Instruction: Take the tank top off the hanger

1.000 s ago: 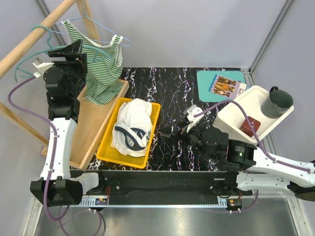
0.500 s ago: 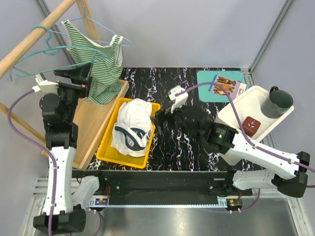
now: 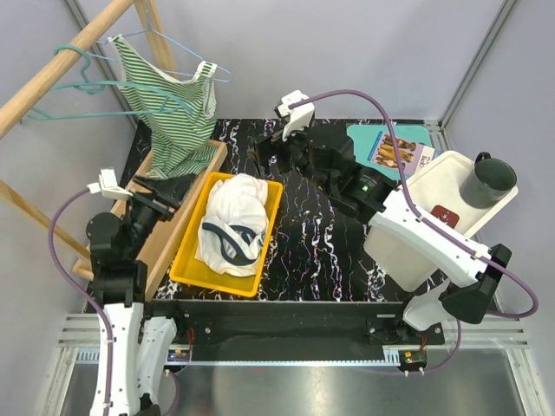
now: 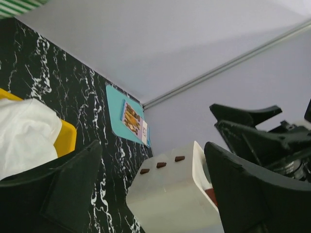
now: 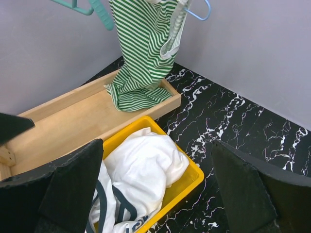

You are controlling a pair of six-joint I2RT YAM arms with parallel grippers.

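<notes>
Your right wrist camera frames most of the tank top [image 5: 146,53]: green-and-white striped, draped from a blue hanger [image 5: 200,18] ahead of and above the right end effector [image 5: 155,194], its hem bunched in a wooden tray [image 5: 73,116]. Your left wrist camera points elsewhere, catching just a striped sliver at its corner, not far from the left end effector [image 4: 155,189]. Both end effectors stand with fingers spread, gripping nothing, apart from the garment.
</notes>
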